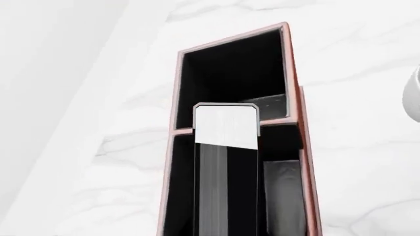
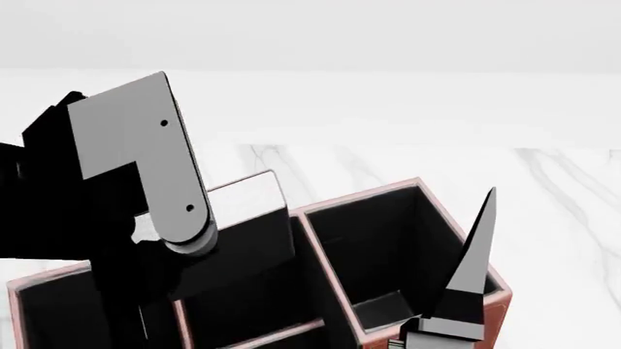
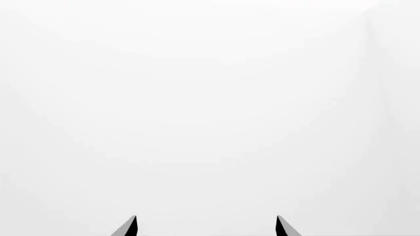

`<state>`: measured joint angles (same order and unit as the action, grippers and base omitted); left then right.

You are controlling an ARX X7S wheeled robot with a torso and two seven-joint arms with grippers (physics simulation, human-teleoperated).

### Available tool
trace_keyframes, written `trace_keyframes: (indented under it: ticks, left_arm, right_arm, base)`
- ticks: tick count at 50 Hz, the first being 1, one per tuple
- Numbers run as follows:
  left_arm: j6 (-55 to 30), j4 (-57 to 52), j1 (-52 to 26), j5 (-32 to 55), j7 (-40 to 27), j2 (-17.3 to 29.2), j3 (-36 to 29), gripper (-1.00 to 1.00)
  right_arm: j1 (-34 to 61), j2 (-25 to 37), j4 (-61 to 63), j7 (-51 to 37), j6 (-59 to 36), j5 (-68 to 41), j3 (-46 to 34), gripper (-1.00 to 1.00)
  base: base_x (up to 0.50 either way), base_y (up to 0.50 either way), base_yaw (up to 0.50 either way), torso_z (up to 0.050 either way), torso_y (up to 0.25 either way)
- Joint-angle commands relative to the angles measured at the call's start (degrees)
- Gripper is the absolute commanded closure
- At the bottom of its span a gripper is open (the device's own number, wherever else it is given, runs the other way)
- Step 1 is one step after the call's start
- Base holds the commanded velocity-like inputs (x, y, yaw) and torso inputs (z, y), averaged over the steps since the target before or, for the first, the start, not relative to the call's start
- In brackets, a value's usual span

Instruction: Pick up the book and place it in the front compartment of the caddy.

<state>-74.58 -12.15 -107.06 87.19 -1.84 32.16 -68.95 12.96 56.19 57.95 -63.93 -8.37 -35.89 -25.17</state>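
The one book [image 1: 226, 162] is held up on its end over the one caddy [image 2: 456, 218], so it has been picked up but not yet dropped in. It seems to be gripped by the left gripper, but the jaws are hidden and cannot be told. The right gripper [image 3: 205, 227] is spread wide with nothing in it.

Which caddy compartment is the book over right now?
The book hangs over the compartment beside the tall-walled end one of the caddy; its white page edge reaches the divider between them.
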Motion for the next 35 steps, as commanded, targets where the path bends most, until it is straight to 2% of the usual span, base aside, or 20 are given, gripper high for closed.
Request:
trace_keyframes:
  ticks: [1, 15, 35]
  left_arm:
    - [1.1, 7.8, -1.5, -9.0, 10.0, -5.0, -1.2, 1.00]
    - [6.4, 12.2, 0.6, -15.6, 15.6, -7.7, -4.6, 1.00]
    - [10.2, 13.9, 5.7, -18.1, 15.3, -8.3, -6.3, 1.00]
  right_arm:
    - [-0.1, -0.9, 0.1, 2.1, 1.5, -0.1, 0.7, -1.00]
    - [-0.8, -0.1, -0.5, 1.8, 3.1, -0.1, 0.9, -1.00]
    - [-1.0, 0.4, -0.9, 1.5, 4.1, -0.3, 0.8, -1.00]
  base:
    - [0.00, 0.00, 0.00, 0.000, 0.000]
    - [0.00, 0.00, 0.00, 0.000, 0.001]
    - [0.00, 0.00, 0.00, 0.001, 0.001]
